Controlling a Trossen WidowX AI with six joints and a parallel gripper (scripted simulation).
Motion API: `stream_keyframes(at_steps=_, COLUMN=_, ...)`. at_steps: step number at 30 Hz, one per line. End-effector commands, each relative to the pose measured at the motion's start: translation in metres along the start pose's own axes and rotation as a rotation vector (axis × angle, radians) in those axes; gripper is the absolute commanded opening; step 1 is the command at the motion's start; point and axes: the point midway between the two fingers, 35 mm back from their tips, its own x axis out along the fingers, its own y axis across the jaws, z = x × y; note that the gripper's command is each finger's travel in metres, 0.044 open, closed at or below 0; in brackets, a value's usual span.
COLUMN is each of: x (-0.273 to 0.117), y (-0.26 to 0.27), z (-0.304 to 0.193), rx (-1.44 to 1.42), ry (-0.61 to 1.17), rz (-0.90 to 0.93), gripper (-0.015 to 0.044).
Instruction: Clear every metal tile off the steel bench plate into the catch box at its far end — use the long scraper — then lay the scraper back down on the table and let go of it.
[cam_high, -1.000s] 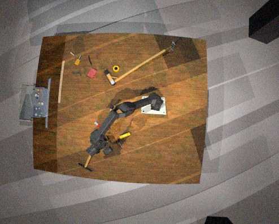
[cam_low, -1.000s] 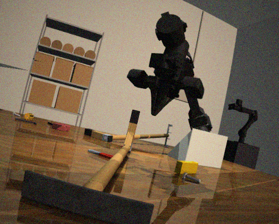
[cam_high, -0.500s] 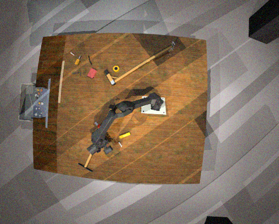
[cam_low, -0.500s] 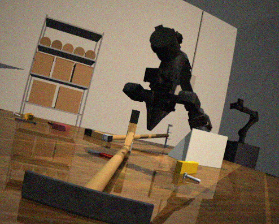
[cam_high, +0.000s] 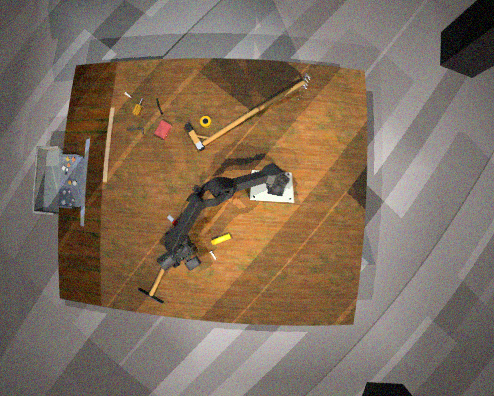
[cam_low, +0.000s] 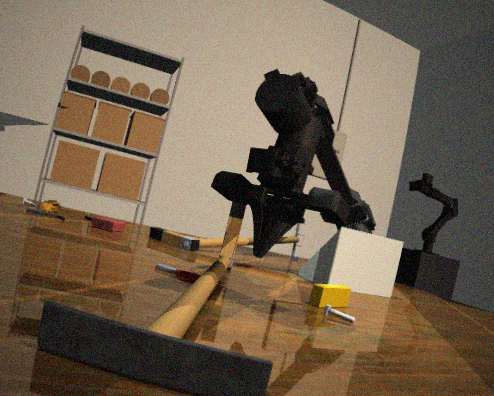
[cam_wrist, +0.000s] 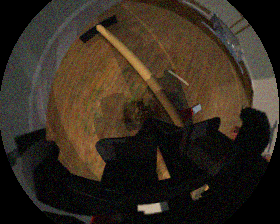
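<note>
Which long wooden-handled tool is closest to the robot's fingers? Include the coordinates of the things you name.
The wooden-handled scraper (cam_high: 156, 284) (cam_low: 192, 302) (cam_wrist: 125, 50) with the wide black blade (cam_high: 144, 291) (cam_low: 150, 352) (cam_wrist: 109, 21). The others lie farther off.
</note>
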Motion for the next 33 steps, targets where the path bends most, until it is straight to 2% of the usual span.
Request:
stream_keyframes(at_steps=1, x=0.014, y=0.0, z=-0.006, rx=-0.004, ry=0.014, rz=-0.005, gripper=0.0)
stream_keyframes(at_steps=16, x=0.047, y=0.0, z=-0.02, rx=0.019, ry=0.019, rz=-0.005, gripper=0.0)
stream_keyframes(at_steps=33, x=0.049, y=-0.009, z=-0.013, rx=0.025, ry=0.015, rz=-0.005, gripper=0.0)
